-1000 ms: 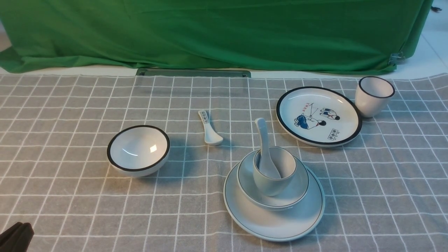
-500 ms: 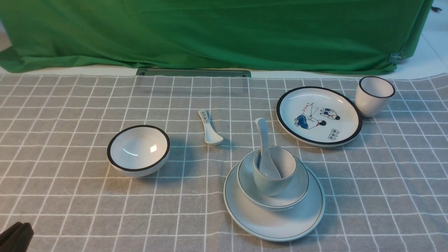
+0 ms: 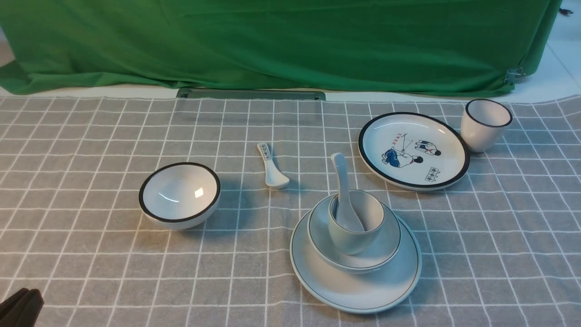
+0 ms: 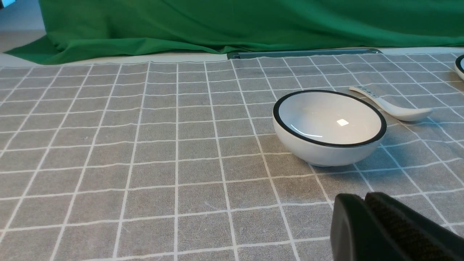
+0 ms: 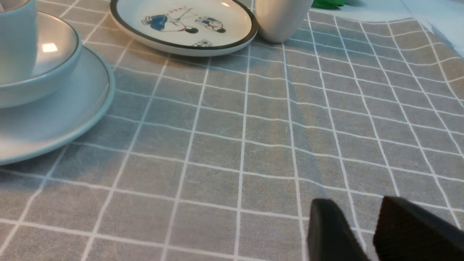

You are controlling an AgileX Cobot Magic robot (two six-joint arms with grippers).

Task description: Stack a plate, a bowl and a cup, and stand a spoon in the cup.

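Observation:
In the front view the plain white plate (image 3: 358, 288) lies near the table's front, right of centre. The plain bowl (image 3: 386, 247) sits on it, the small cup (image 3: 352, 236) stands in the bowl, and the white spoon (image 3: 341, 181) leans in the cup, handle up. My left gripper (image 3: 20, 305) is shut and empty at the front left corner; its tips (image 4: 364, 199) meet in the left wrist view. The right gripper (image 5: 357, 206) is open with only cloth between its fingers, right of the plate (image 5: 54, 123) and the bowl (image 5: 43, 72). The right gripper is outside the front view.
A black-rimmed bowl (image 3: 179, 194) sits at the left, a printed-handle spoon (image 3: 272, 167) lies in the middle, and a cartoon plate (image 3: 413, 150) and a black-rimmed cup (image 3: 485, 123) stand at the back right. Green cloth (image 3: 272, 41) hangs behind the checked tablecloth.

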